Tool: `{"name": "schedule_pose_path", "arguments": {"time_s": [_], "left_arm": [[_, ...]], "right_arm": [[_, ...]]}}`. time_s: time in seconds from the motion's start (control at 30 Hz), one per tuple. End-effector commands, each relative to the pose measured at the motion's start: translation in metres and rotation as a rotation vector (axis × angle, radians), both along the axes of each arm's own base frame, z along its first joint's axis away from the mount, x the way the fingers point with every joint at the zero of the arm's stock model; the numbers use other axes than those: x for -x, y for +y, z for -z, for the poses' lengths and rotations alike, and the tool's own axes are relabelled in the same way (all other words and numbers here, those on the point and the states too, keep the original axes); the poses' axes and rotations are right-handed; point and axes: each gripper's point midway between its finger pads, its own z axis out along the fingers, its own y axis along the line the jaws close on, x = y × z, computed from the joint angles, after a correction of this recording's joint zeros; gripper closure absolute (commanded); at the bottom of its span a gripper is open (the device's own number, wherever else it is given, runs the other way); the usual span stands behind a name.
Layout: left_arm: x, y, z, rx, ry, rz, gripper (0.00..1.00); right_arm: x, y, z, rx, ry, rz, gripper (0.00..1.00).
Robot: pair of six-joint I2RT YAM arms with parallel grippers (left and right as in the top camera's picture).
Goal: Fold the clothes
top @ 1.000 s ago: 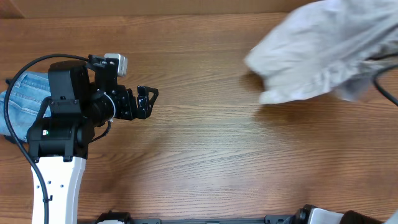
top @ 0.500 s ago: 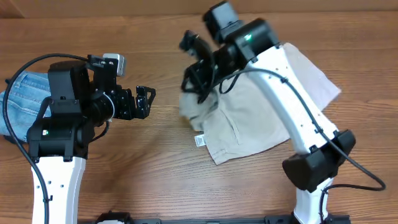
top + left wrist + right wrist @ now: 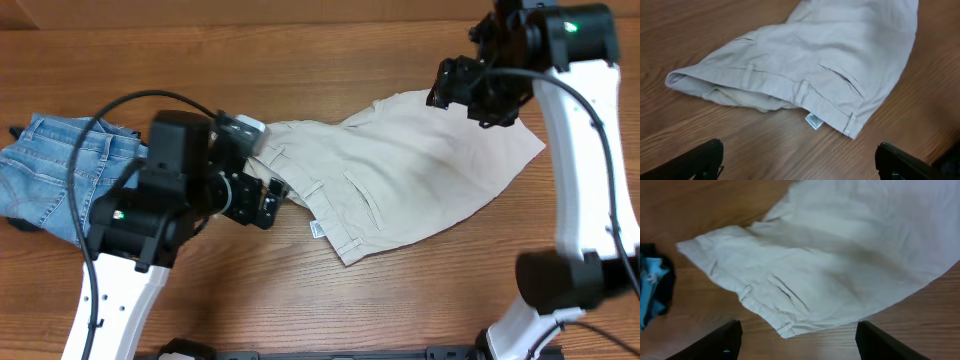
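Note:
The pale beige shorts lie spread on the wooden table, their waistband with belt loops toward the left and a white label at its lower edge. A pocket slit shows on the fabric. The light-blue denim garment lies bunched at the far left. My left gripper is open high above the waistband's left end, with nothing between its fingers. My right gripper is open and hangs above the shorts' upper right part, holding nothing.
The left arm's body lies between the denim and the shorts and overlaps the denim's right edge. The table's back edge runs along the top. The right arm's white link reaches up the right side from its base at the bottom edge.
The right arm swung the shorts onto the table, let them go, opened and rose toward the upper right. The left arm moved right and down toward the waistband, uncovering more denim.

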Motion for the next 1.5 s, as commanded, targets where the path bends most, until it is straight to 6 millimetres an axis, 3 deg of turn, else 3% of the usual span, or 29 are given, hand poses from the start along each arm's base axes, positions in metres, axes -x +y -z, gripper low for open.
{"name": "schedule_pose_path", "arguments": {"time_s": [0.0, 0.07, 0.13, 0.17, 0.23, 0.27, 0.3, 0.33, 0.4, 0.5, 0.7, 0.73, 0.77, 0.8, 0.87, 0.9, 0.93, 1.0, 1.07, 1.13, 1.2, 1.27, 1.3, 1.37, 1.43, 1.47], "left_arm": [[0.007, -0.019, -0.004, -0.095, -0.049, 0.040, 0.00], [0.010, -0.027, -0.004, -0.110, -0.058, 0.054, 0.00], [0.010, -0.028, -0.004, -0.140, -0.072, 0.054, 0.00], [0.010, -0.028, -0.004, -0.140, -0.074, 0.054, 0.00], [0.007, -0.029, -0.002, -0.145, -0.074, 0.055, 0.00], [0.006, -0.029, -0.001, -0.147, -0.070, 0.055, 0.00], [0.006, -0.029, 0.001, -0.149, -0.065, 0.055, 0.00], [0.005, -0.030, 0.002, -0.151, -0.060, 0.056, 0.00], [0.005, -0.029, 0.002, -0.151, -0.061, 0.056, 0.00], [0.005, -0.029, 0.002, -0.151, -0.061, 0.055, 0.00], [0.004, -0.027, 0.002, -0.164, -0.063, 0.046, 0.00], [0.004, -0.027, 0.002, -0.163, -0.064, 0.046, 0.00], [0.003, -0.026, 0.002, -0.168, -0.069, 0.041, 0.00], [0.003, -0.026, 0.002, -0.168, -0.069, 0.041, 0.00], [0.003, -0.026, 0.002, -0.168, -0.068, 0.041, 0.00], [0.003, -0.026, 0.002, -0.168, -0.068, 0.041, 0.00], [0.003, -0.026, 0.002, -0.169, -0.066, 0.041, 0.00], [0.002, -0.025, 0.002, -0.173, -0.073, 0.035, 0.00], [0.000, -0.022, 0.002, -0.185, -0.078, 0.025, 0.00], [0.001, -0.022, 0.002, -0.185, -0.077, 0.025, 0.00], [0.001, -0.022, 0.002, -0.186, -0.075, 0.025, 0.00], [0.002, -0.022, 0.003, -0.188, -0.071, 0.025, 0.00], [0.002, -0.022, 0.003, -0.188, -0.069, 0.026, 0.00], [0.002, -0.022, 0.003, -0.188, -0.070, 0.025, 0.00], [0.002, -0.022, 0.003, -0.188, -0.069, 0.026, 0.00], [0.002, -0.021, 0.003, -0.189, -0.068, 0.026, 0.00]], "right_arm": [[0.063, -0.011, -0.081, 0.091, -0.268, 0.009, 0.23], [0.103, -0.039, -0.100, 0.182, -0.361, 0.149, 0.14], [0.133, -0.045, -0.079, 0.130, -0.330, 0.243, 0.05], [0.140, -0.045, -0.057, 0.118, -0.287, 0.275, 0.03], [0.152, -0.037, 0.023, 0.080, -0.105, 0.336, 0.02], [0.154, -0.029, 0.054, 0.054, -0.034, 0.336, 0.02], [0.154, -0.013, 0.093, -0.011, 0.047, 0.309, 0.03], [0.152, 0.004, 0.129, -0.084, 0.111, 0.279, 0.07], [0.154, 0.019, 0.176, -0.148, 0.224, 0.296, 0.12], [0.162, 0.017, 0.231, -0.099, 0.380, 0.357, 0.16], [0.138, 0.033, 0.282, -0.150, 0.452, 0.392, 0.61], [0.131, 0.035, 0.282, -0.161, 0.422, 0.376, 0.66], [0.116, 0.040, 0.272, -0.183, 0.352, 0.311, 0.96], [0.112, 0.041, 0.264, -0.188, 0.328, 0.279, 0.96], [0.100, 0.038, 0.220, -0.165, 0.227, 0.201, 0.96], [0.095, 0.029, 0.186, -0.122, 0.156, 0.196, 0.96], [0.090, 0.021, 0.125, -0.095, 0.027, 0.173, 0.96], [0.085, 0.022, 0.038, -0.142, -0.125, 0.163, 0.96], [0.066, 0.029, -0.003, -0.193, -0.246, 0.148, 0.96], [0.025, 0.048, -0.026, -0.285, -0.393, 0.106, 0.96], [-0.031, 0.083, -0.039, -0.425, -0.526, 0.005, 0.96], [-0.088, 0.114, -0.035, -0.516, -0.645, -0.035, 0.96], [-0.114, 0.137, -0.025, -0.591, -0.682, -0.059, 0.96], [-0.128, 0.182, 0.013, -0.762, -0.589, -0.138, 0.95], [-0.129, 0.186, 0.047, -0.742, -0.511, -0.153, 0.33], [-0.127, 0.176, 0.056, -0.703, -0.493, -0.168, 0.26]]}}
